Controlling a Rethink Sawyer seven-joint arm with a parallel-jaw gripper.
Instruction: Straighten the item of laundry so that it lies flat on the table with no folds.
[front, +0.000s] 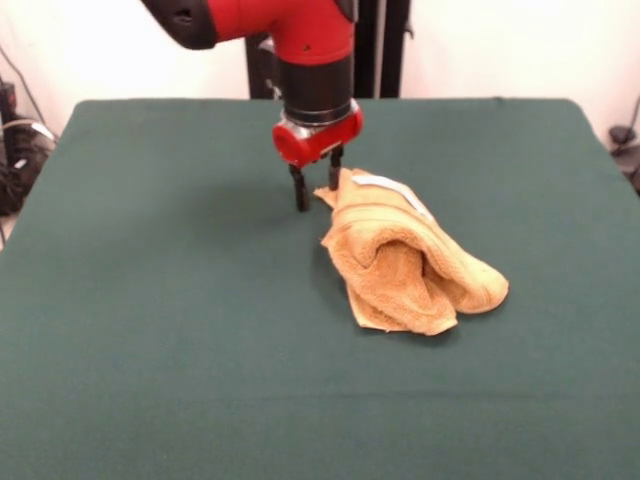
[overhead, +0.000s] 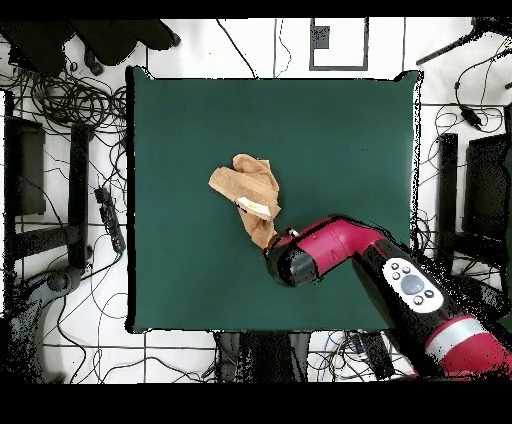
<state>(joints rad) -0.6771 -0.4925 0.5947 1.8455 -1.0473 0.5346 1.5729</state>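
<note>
At ten o'clock of the crumpled golden-orange terry towel (front: 410, 262), the parted black gripper (front: 317, 190) straddled a corner, likely next to clench and pull.

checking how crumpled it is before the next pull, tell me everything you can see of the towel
The towel is golden-orange terry, bunched into a rumpled heap with thick rolled folds, not flat. A white label shows near its far corner, beside a woven band. It lies near the middle of the green table. The gripper stands at the corner nearest the robot, jaws parted, one of them at the cloth's edge; whether it pinches the cloth cannot be told.
</note>
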